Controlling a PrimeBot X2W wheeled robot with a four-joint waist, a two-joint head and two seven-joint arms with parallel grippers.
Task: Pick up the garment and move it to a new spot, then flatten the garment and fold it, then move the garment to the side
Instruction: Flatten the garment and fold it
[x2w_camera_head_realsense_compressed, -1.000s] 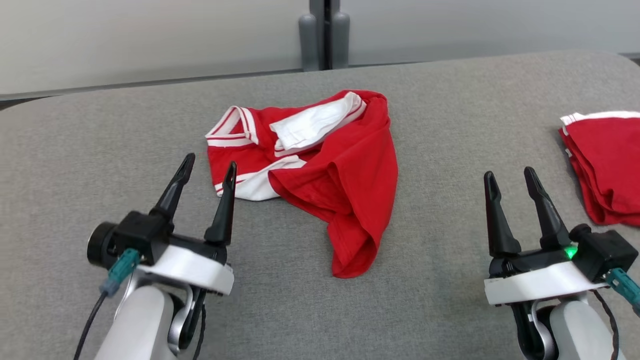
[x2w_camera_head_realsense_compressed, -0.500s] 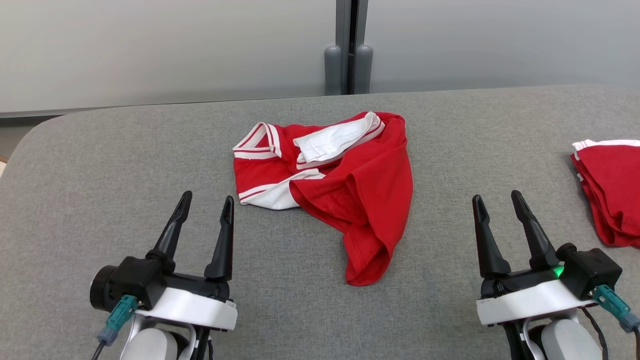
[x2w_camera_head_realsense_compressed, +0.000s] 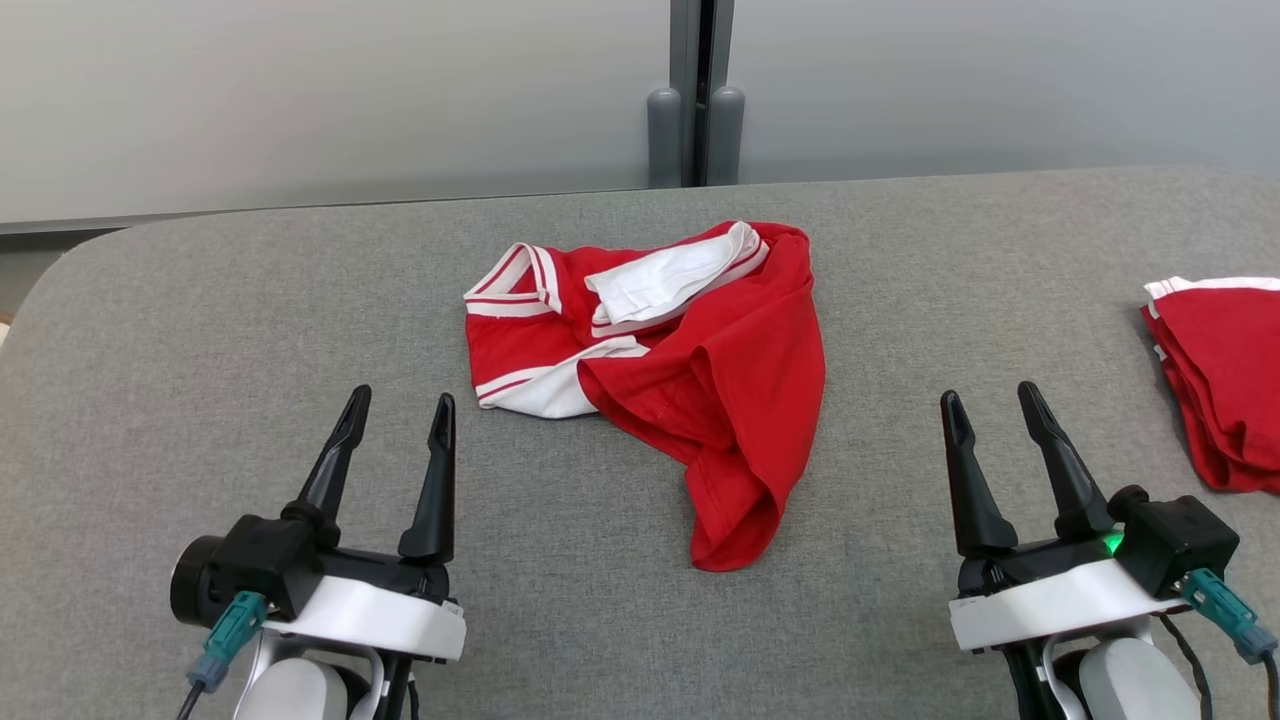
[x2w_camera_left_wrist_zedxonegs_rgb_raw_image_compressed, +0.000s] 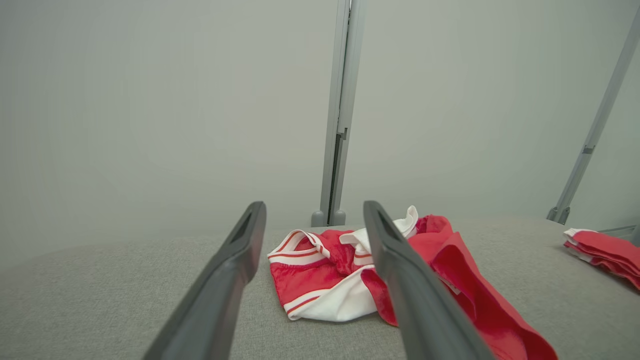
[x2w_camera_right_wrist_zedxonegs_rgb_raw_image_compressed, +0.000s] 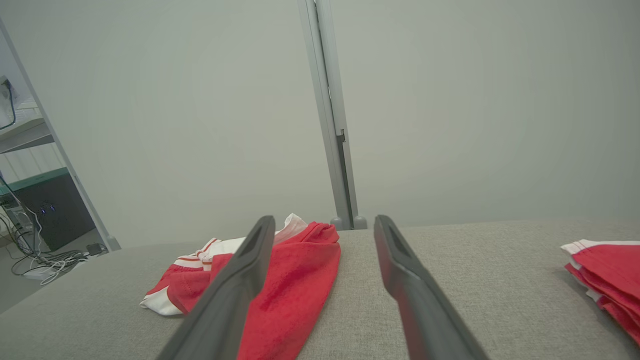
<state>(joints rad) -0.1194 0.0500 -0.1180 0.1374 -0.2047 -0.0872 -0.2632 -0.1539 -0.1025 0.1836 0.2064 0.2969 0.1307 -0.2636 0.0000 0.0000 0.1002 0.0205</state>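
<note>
Wall panel (x2w_camera_head_realsense_compressed: 300, 90): pale grey, running behind the far edge and split by an upright post (x2w_camera_head_realsense_compressed: 697, 60) with two rounded grey feet at its base. Tabletop (x2w_camera_head_realsense_compressed: 200, 330): grey woven cover with rounded corners, carrying everything listed below. Garment (x2w_camera_head_realsense_compressed: 720, 380): red with white striped trim, crumpled at the tabletop's middle, between the two grippers and farther from the robot than either. Its white parts lie toward the left and rear, and a red lobe trails toward the robot. The heap is unchanged from a second ago, but the head camera has since swung, so it sits lower and further right in the picture. Folded red stack (x2w_camera_head_realsense_compressed: 1225, 370): white-edged, at the right border, well apart from the garment. Left gripper (x2w_camera_head_realsense_compressed: 400, 395): lower left, fingers apart and empty, near the garment's white corner without touching it. It is slightly further left than half a second ago. Bare grey cloth lies between it and the garment. Right gripper (x2w_camera_head_realsense_compressed: 990, 390): lower right, fingers apart and empty, between garment and stack and touching neither. Its place is nearly unchanged, and a green light shows on its base.
</note>
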